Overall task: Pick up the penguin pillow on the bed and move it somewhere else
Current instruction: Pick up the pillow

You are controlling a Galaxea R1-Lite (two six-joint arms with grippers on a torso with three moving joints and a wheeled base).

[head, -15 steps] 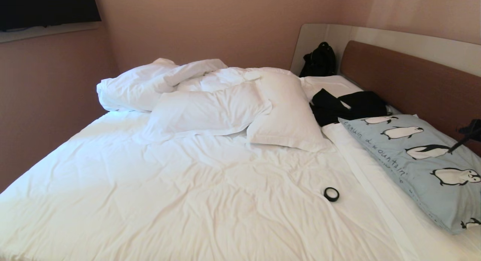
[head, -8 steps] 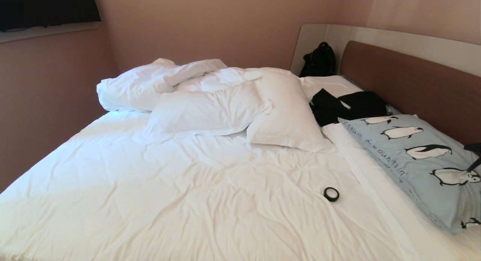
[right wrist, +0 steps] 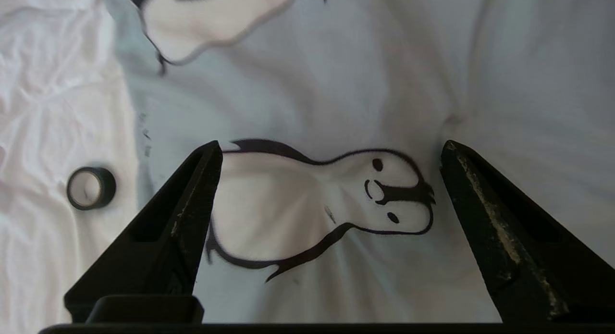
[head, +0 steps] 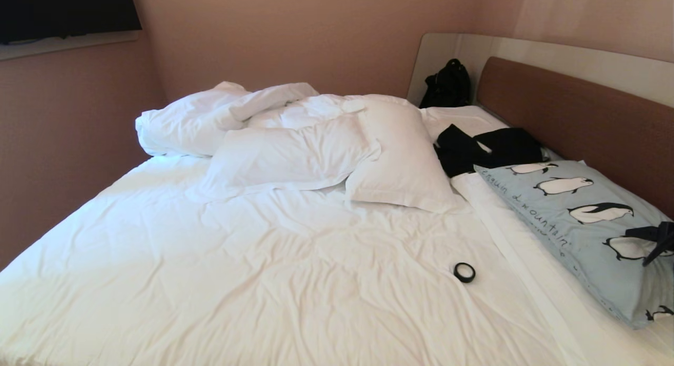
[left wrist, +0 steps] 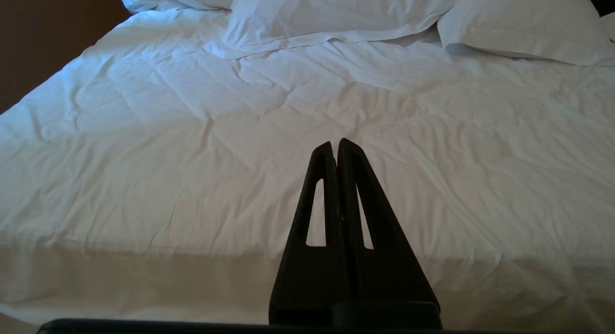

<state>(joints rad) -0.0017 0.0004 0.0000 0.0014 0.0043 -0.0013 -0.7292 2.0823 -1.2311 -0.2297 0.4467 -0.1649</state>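
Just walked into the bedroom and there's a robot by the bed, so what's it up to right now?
The right gripper is over the penguin pillow, near the headboard side of the bed. It is open, with one printed penguin between its fingers, and isn't gripping the pillow yet. The left gripper is shut and idle above the white sheet. A roll of black tape lies beside the pillow.
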